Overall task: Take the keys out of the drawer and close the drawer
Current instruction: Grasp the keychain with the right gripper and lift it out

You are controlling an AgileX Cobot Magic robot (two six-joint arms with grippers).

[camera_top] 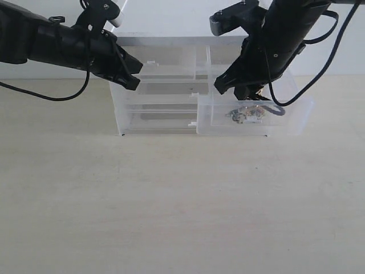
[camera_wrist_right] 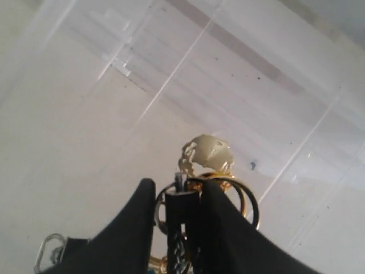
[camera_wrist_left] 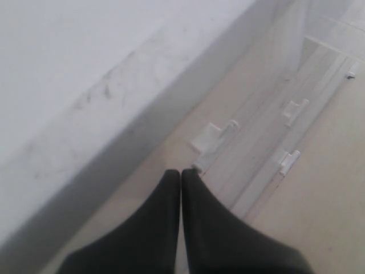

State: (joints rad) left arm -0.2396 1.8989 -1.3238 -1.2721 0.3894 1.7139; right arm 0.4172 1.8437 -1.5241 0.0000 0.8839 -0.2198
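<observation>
Entry, both arms in frame. The clear frosted plastic drawer (camera_top: pixel 288 123), right half of the top row of the translucent plastic drawer cabinet (camera_top: pixel 154 111), stands pulled well out toward the camera. The cabinet sits on a pale wood-grain table (camera_top: pixel 171 200).

Keys (camera_top: pixel 246 114): a small bunch of gold rings with a black tag and a round pale charm (camera_wrist_right: pixel 206 154). I see them inside the open drawer, through its frosted front wall, low down near the middle. I cannot tell from the exterior view whether they rest on the drawer floor or hang just off it.

Right gripper (camera_wrist_right: pixel 179 185): it reaches down into the drawer from above. In the right wrist view, its black fingers (camera_wrist_right: pixel 134 222) are drawn in narrow, one on each side of the black tag, and they appear to pinch it. The gold rings (camera_wrist_right: pixel 242 197) and the charm stick out just past the tips.

Left gripper (camera_top: pixel 132 83): it hovers at the cabinet's upper left corner, well apart from the open drawer. In the left wrist view, its fingertips (camera_wrist_left: pixel 171 185) are pressed together with nothing between them. Small white tab handles (camera_wrist_left: pixel 208 137) of the closed drawers show just beyond the tips.
</observation>
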